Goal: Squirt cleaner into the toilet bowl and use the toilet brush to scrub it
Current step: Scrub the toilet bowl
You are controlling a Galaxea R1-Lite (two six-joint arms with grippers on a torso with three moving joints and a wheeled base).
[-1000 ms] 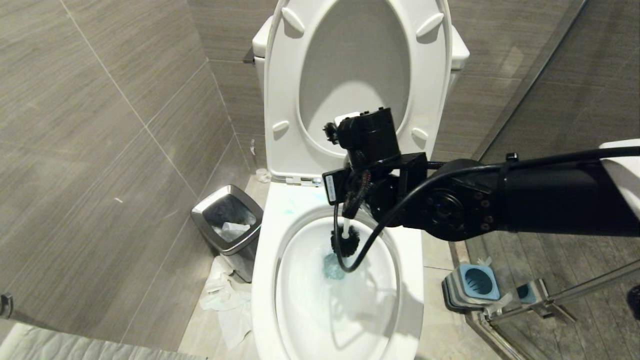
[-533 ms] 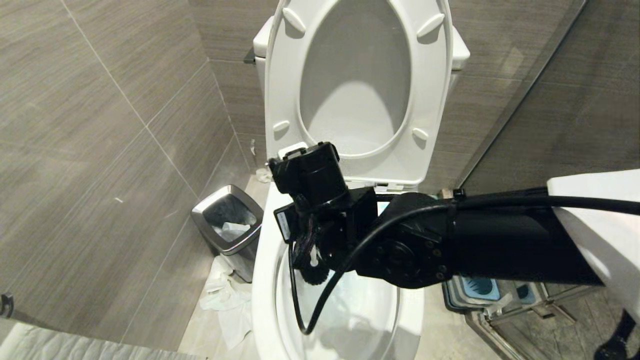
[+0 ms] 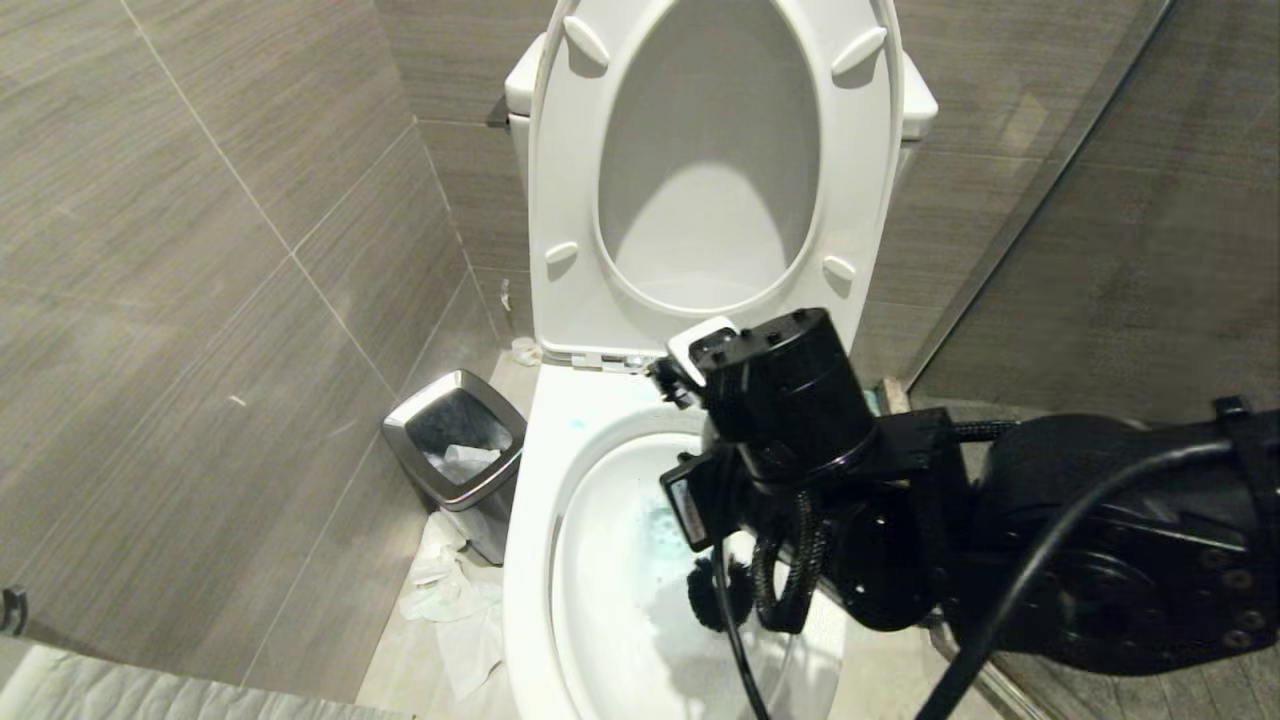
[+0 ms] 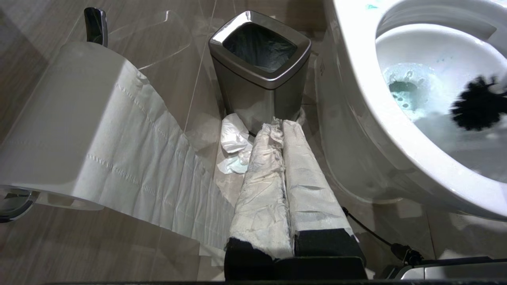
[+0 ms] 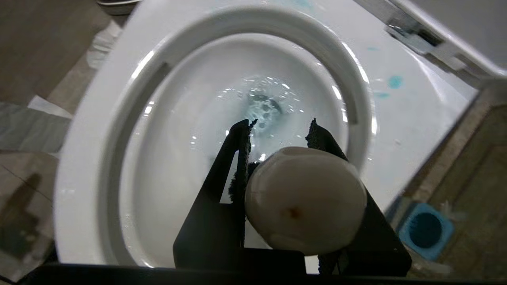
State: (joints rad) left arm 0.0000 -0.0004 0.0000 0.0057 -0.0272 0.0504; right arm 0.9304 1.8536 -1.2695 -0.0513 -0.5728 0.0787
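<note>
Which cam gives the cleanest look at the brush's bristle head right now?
Left wrist view: the black bristle head shows unobstructed inside the toilet bowl, though motion-blurred. In the head view the right arm's cable crosses it. In the right wrist view the handle's rounded end blocks it.

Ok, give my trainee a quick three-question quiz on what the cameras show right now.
1. True or false: the right end effector grips the toilet brush.
2. Where is the brush's black head: A) inside the toilet bowl, B) in the blue holder, C) in the bin?
3. What colour is the cleaner spotted on the rim?

Key: 1 true; 2 A; 3 light blue.
</note>
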